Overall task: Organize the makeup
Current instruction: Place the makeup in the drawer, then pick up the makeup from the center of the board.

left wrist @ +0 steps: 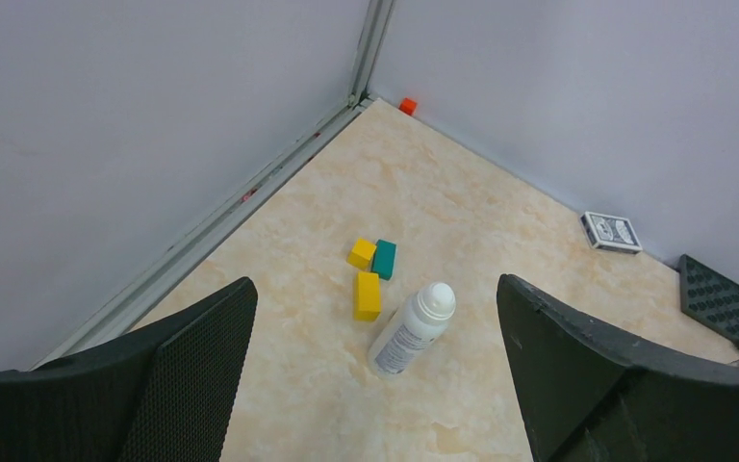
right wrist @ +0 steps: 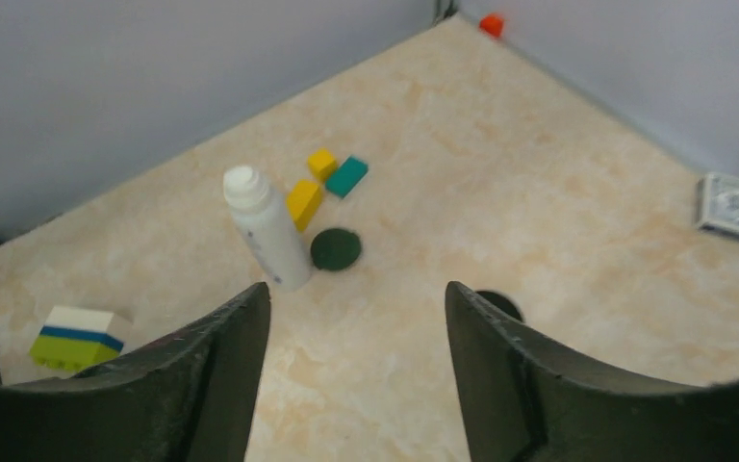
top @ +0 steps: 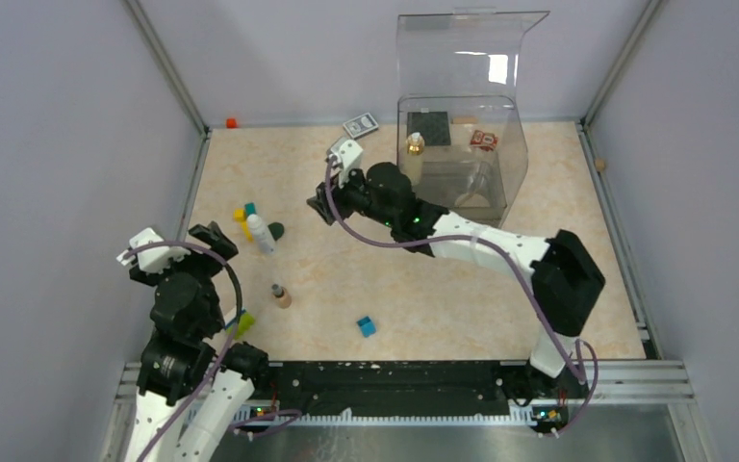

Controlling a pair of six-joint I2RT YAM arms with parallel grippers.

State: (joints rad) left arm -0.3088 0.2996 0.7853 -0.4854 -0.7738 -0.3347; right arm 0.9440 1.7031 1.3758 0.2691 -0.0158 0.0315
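Top external first: looking down on the right gripper [top: 319, 206] hovering left of centre, aiming toward the white bottle [top: 261, 234] and the black round compact [top: 276, 230] just beside it, well apart from the clear organizer box [top: 505, 168] at the back, just right of centre, already holding the gold-capped clear bottle [top: 415, 147], dark square palette [top: 429, 126] and pinkish checkered palette [top: 484, 140]; noting the tan tube [top: 281, 295] lying alone nearer the bases, and the left gripper [top: 214, 240] waiting at near left. Left wrist next: showing fingers spread wide, grasping nothing, facing that bottle beside the yellow and green blocks [left wrist: 369, 274]. Right wrist now: showing fingers likewise parted and empty, framing bottle and compact ahead. Judging this as the approach to a pick; calling next for advancing, lowering around the bottle's body, closing, then carrying across to the box.
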